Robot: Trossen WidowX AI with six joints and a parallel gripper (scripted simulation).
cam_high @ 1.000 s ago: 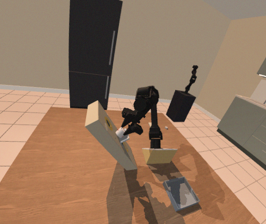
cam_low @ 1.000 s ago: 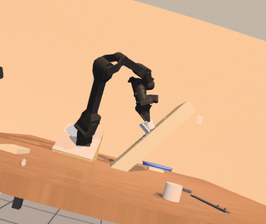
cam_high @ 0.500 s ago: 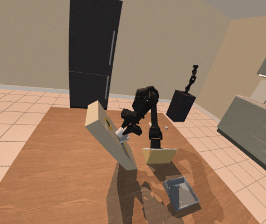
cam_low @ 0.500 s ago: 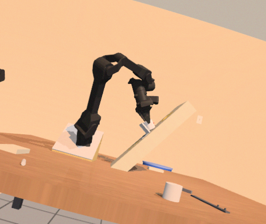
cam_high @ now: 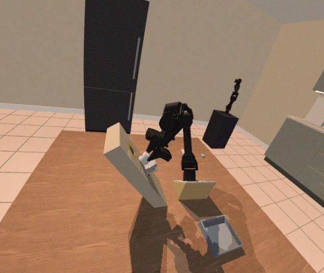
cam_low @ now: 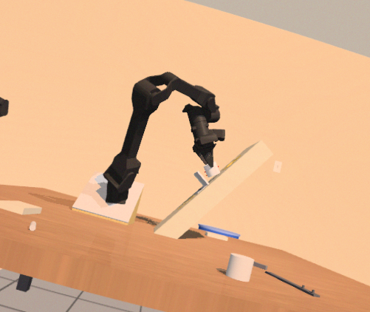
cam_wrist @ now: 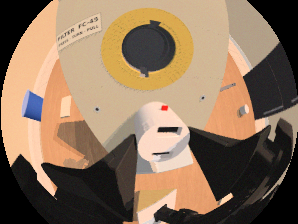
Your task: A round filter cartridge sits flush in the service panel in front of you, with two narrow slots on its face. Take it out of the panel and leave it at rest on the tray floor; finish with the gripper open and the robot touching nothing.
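Wooden table (cam_high: pixel 86 200) (cam_low: pixel 99 248), pincer (cam_high: pixel 148 156) (cam_low: pixel 209 163) (cam_wrist: pixel 161 135) gripping white cartridge (cam_high: pixel 144 158) (cam_low: pixel 212 170) (cam_wrist: pixel 161 131), tray (cam_high: pixel 206 239) well apart.

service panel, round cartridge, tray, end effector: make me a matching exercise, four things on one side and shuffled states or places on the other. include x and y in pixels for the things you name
1. service panel (cam_high: pixel 132 174) (cam_low: pixel 213 192) (cam_wrist: pixel 85 65)
2. white cartridge (cam_high: pixel 144 158) (cam_low: pixel 212 170) (cam_wrist: pixel 158 135)
3. tray (cam_high: pixel 239 240)
4. end effector (cam_high: pixel 149 156) (cam_low: pixel 209 163) (cam_wrist: pixel 161 135)

A. between the fingers
B. beige, standing at a slant
C. shut on something
D. grey-blue, on the wooden table

Pairs: 1-B, 2-A, 3-D, 4-C
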